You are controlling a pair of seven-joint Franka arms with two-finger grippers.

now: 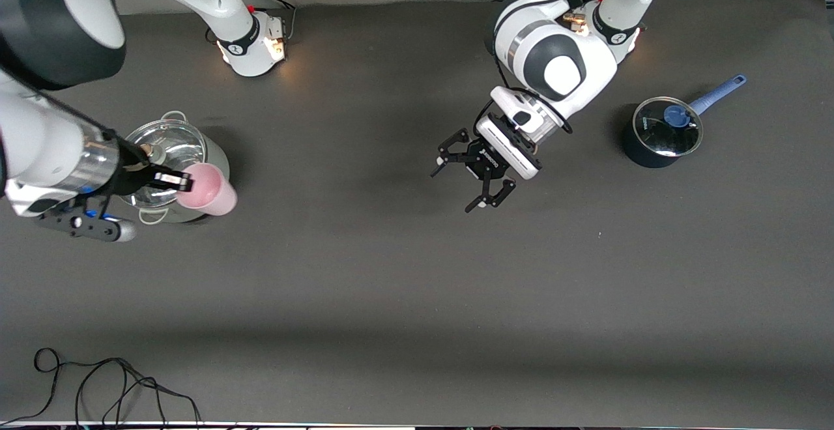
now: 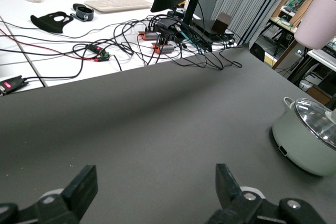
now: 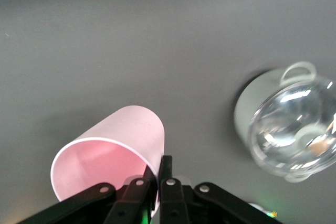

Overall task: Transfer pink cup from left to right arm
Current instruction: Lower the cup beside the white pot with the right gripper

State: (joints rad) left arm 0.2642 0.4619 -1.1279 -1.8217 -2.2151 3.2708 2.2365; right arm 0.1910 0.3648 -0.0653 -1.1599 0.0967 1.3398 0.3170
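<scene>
Right gripper (image 1: 186,182) is up in the air at the right arm's end of the table, its fingers (image 3: 167,174) pinched fully together on the rim wall of the pink cup (image 1: 207,189), one finger inside the mouth and one outside. In the front view the cup hangs at about 4 o'clock from the glass lid of the pale green pot (image 1: 174,164), overlapping that pot's edge, and it lies tilted on its side with the narrower base pointing away from the gripper. The right wrist view looks into the cup's open mouth (image 3: 107,163), with the pot (image 3: 286,124) and its shiny lid down on the dark grey table (image 1: 391,300) below.

Left gripper (image 1: 474,181) hovers over the bare middle of the table with its jaws spread as wide as they go and nothing between them; both fingertips (image 2: 84,184) show apart in the left wrist view. At about 3 o'clock from it stands a dark blue saucepan (image 1: 661,133) with a glass lid and a blue handle. A black cable (image 1: 98,384) loops along the table edge nearest the front camera, at about 6 o'clock from the pot.
</scene>
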